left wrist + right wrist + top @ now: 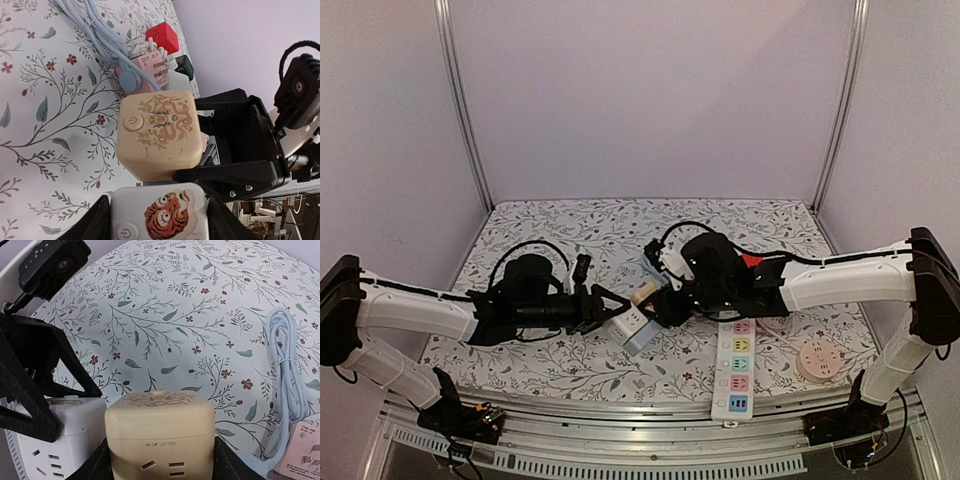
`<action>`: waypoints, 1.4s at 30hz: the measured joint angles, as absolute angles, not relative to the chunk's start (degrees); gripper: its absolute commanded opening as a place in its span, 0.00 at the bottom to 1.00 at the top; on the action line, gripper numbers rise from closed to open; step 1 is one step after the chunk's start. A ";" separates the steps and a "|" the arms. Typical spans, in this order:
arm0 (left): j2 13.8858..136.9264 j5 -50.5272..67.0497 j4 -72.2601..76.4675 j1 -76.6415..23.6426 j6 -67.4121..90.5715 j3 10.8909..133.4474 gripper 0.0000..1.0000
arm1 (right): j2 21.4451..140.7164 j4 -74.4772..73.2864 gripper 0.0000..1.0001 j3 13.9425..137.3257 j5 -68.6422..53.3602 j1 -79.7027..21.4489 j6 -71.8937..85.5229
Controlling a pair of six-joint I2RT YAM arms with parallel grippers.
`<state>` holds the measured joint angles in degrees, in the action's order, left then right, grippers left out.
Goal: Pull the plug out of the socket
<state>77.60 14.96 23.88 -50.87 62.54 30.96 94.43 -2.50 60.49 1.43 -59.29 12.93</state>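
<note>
A white cube socket with a tiger picture (157,215) sits between my left gripper's (158,222) black fingers, which are shut on it. A beige cube plug with a dragon pattern (160,435) is pressed against it, and my right gripper (160,462) is shut on that cube. In the top view the white cube (632,327) and the beige cube (645,293) meet mid-table between the left gripper (620,318) and the right gripper (658,300). Only a thin seam shows between the cubes; the prongs are hidden.
A white power strip with coloured sockets (735,365) and a round pink socket (817,360) lie at the front right. A red cube (162,36), a pink-white adapter (150,67) and a coiled light blue cable (287,370) lie behind the cubes on the floral cloth.
</note>
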 measured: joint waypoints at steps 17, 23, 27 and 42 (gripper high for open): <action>79.92 11.38 16.49 -56.69 51.11 35.31 0.03 | 91.13 1.76 0.28 51.68 5.74 -61.63 21.52; 80.53 11.40 16.75 -57.49 48.88 35.81 0.00 | 89.23 2.28 0.26 49.58 6.46 -62.08 23.00; 81.47 12.14 16.86 -57.71 49.17 36.51 0.00 | 88.18 2.46 0.26 48.36 7.20 -62.33 23.20; 83.40 18.04 16.27 -57.76 51.68 36.99 0.00 | 86.21 2.57 0.25 46.11 15.35 -68.29 17.30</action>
<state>83.40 18.04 16.27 -57.76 51.68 36.99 86.21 2.57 46.11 15.35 -68.29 17.30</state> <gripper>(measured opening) 0.586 0.584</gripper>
